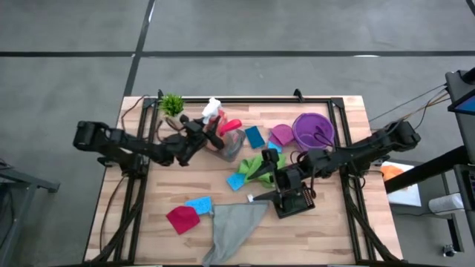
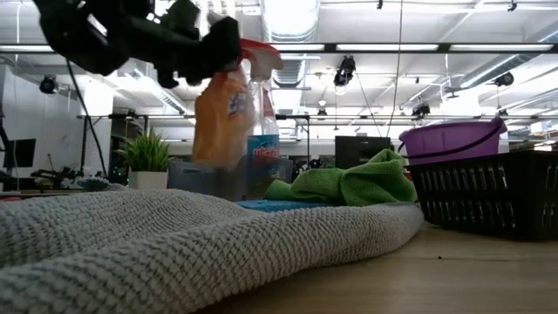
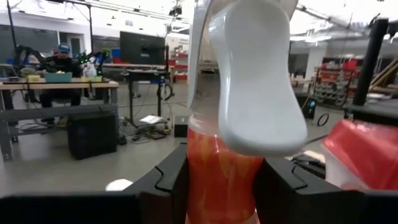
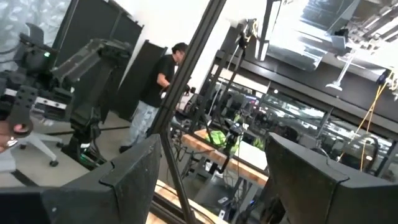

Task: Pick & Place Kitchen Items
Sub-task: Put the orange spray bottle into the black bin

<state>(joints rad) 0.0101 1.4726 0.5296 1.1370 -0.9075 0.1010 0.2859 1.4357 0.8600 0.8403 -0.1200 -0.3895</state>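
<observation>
- Your left gripper (image 3: 217, 180) — jaws clamped on the orange-and-white bottle (image 3: 221, 168), lifted off the table (image 1: 334, 230).
- Your right gripper (image 4: 211, 180) — jaws wide apart, empty, over the black basket (image 1: 293, 202).

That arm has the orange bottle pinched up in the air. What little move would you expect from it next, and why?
Probably a short lowering about where it is. The left gripper grips the orange bottle between its fingers, lifted clear of the table, so only setting it down remains. Which container it belongs in, I cannot tell.

Two bottles (image 1: 215, 119), four sponges (image 1: 254, 136), four cloths (image 1: 236, 226)
</observation>
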